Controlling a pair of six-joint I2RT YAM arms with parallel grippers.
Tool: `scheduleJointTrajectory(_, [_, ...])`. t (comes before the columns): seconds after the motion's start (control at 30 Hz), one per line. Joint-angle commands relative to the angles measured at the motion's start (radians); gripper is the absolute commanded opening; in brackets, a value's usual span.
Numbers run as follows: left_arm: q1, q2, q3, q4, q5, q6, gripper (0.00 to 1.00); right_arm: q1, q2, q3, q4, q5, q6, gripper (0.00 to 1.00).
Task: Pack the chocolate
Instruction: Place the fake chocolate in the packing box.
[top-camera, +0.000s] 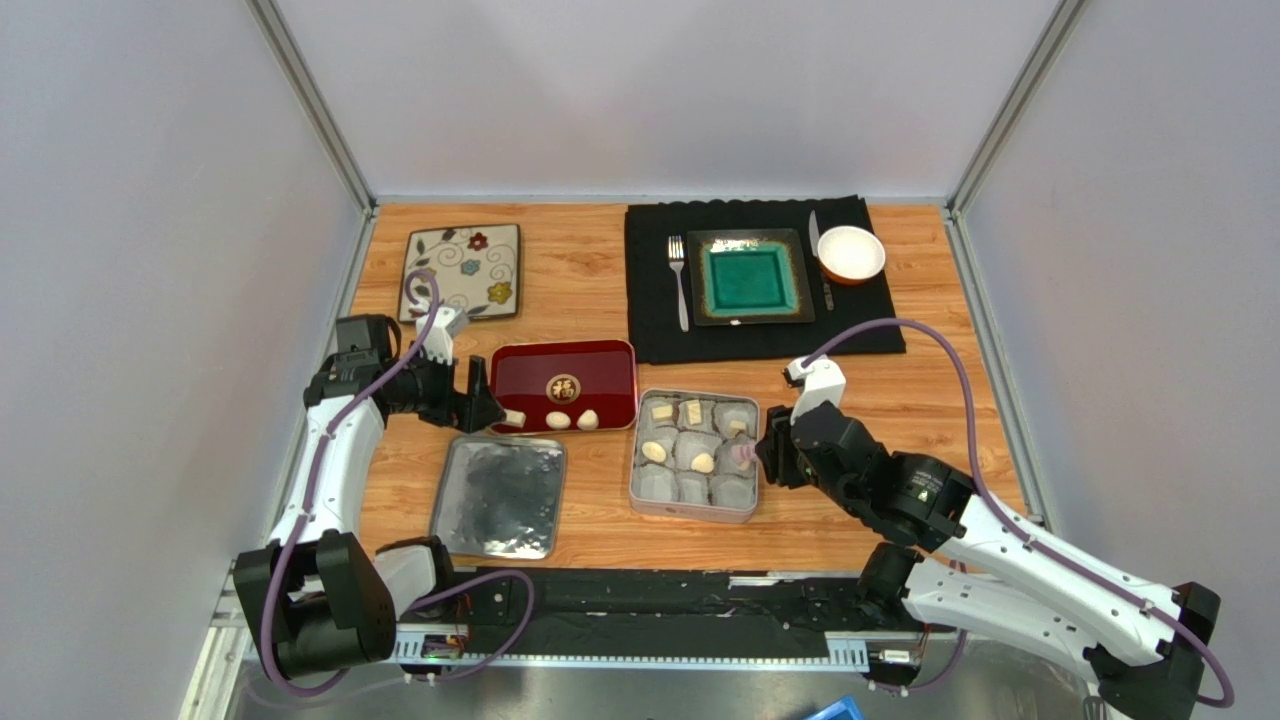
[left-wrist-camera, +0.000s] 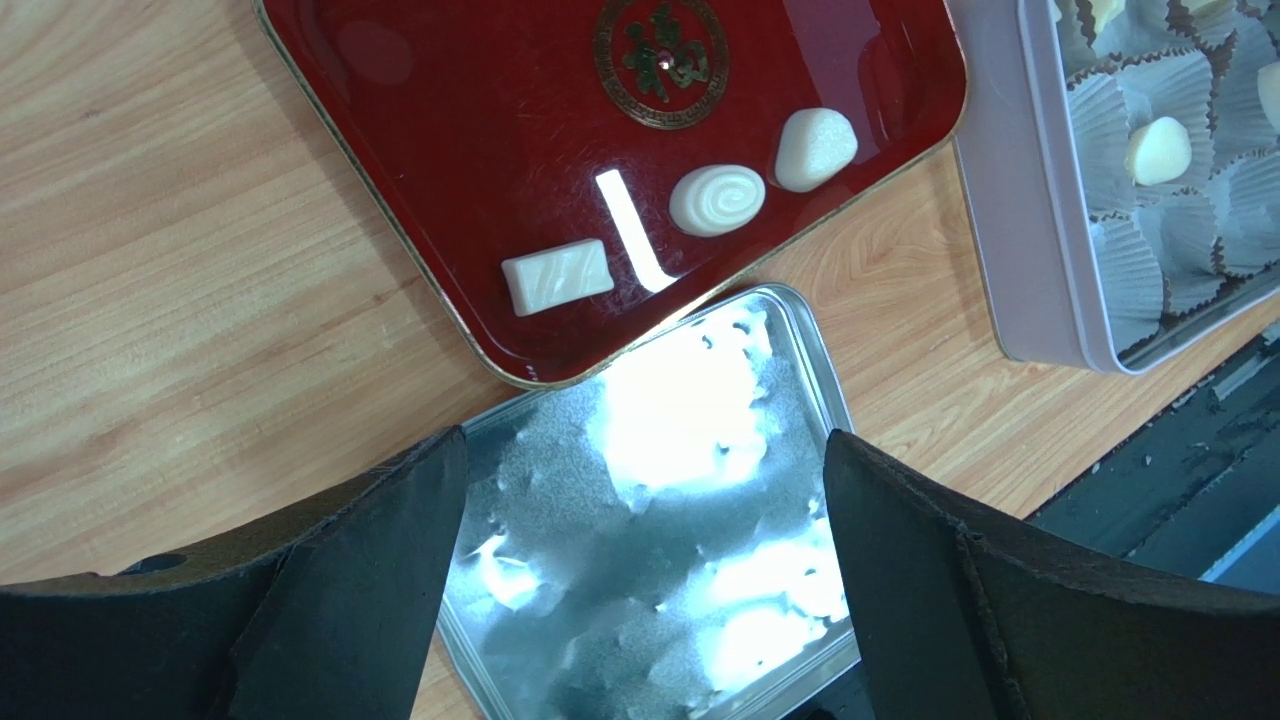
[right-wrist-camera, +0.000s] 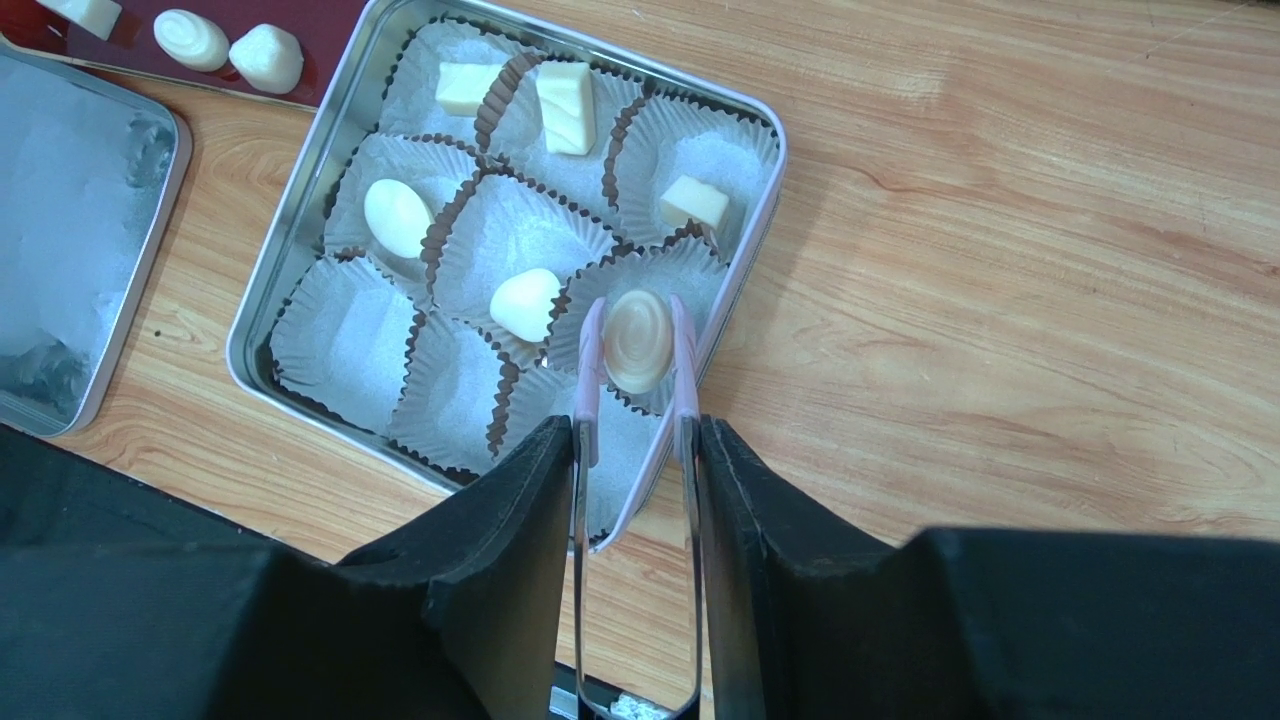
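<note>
My right gripper (right-wrist-camera: 637, 443) is shut on metal tongs with pink tips (right-wrist-camera: 588, 375). The tongs pinch a round beige chocolate (right-wrist-camera: 637, 339) over a paper cup at the right side of the silver tin (right-wrist-camera: 293, 225). Several chocolates lie in other cups, among them an oval one (right-wrist-camera: 397, 218) and a rounded one (right-wrist-camera: 525, 303). Three chocolates (left-wrist-camera: 558, 276) (left-wrist-camera: 717, 198) (left-wrist-camera: 816, 149) lie on the red tray (left-wrist-camera: 481, 135). My left gripper (left-wrist-camera: 643, 465) is open and empty above the tin lid (left-wrist-camera: 661, 570), just short of the tray's near edge.
The silver lid (top-camera: 501, 495) lies left of the tin (top-camera: 694, 455), near the front edge. A floral plate (top-camera: 461, 272) sits at the back left. A black mat (top-camera: 872, 323) at the back holds a green plate (top-camera: 750, 278), a fork (top-camera: 679, 278) and a white bowl (top-camera: 851, 254).
</note>
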Motion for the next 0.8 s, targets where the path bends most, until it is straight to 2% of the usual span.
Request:
scheduleJointTrajectory(0.0, [0.004, -0.012, 0.022, 0.002, 0.026, -0.014, 0.95, 0.002, -0.002, 0.012, 0.070, 0.020, 0.004, 0.38])
scheduleJointTrajectory(0.4, [0.004, -0.011, 0.025, -0.003, 0.026, -0.014, 0.95, 0.003, 0.016, 0.023, 0.102, 0.006, -0.016, 0.41])
scheduleJointTrajectory(0.63, [0.004, -0.009, 0.021, 0.003, 0.023, -0.016, 0.95, 0.049, 0.001, 0.035, 0.224, -0.003, -0.070, 0.37])
scheduleJointTrajectory(0.77, [0.004, -0.006, 0.019, 0.006, 0.018, -0.016, 0.95, 0.084, 0.067, 0.085, 0.292, 0.006, -0.113, 0.31])
